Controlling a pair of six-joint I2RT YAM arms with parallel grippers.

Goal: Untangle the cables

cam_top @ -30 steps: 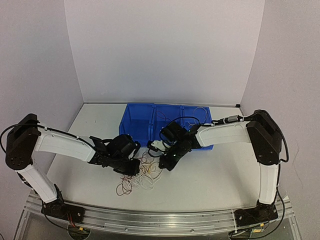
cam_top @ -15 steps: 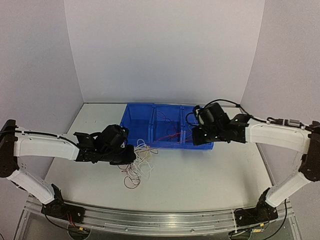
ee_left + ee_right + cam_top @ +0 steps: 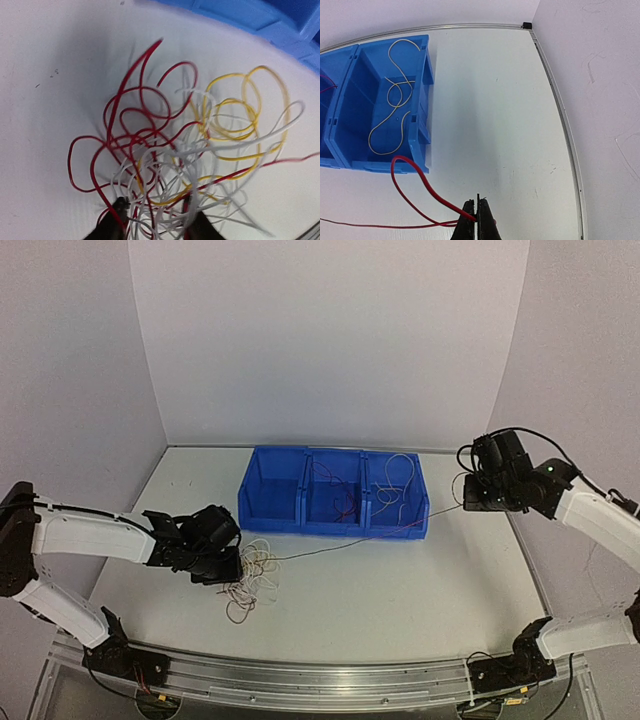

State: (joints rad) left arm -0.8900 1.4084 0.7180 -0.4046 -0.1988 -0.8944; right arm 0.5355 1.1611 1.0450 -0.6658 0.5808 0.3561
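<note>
One red cable (image 3: 445,202) pinched in R fingers (image 3: 477,221); L fingers (image 3: 114,229) astride tangle (image 3: 165,165), grip unclear

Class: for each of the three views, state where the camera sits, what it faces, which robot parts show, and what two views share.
Top external: above and behind the bases, looking down at left arm, right arm, blue bins and cable tangle.
Left wrist: on the left arm, facing down onto the cable tangle; left gripper at the bottom edge.
Right wrist: on the right arm, facing down; right gripper pinches a red cable.
Shared: top external and right wrist both show blue bins.
</note>
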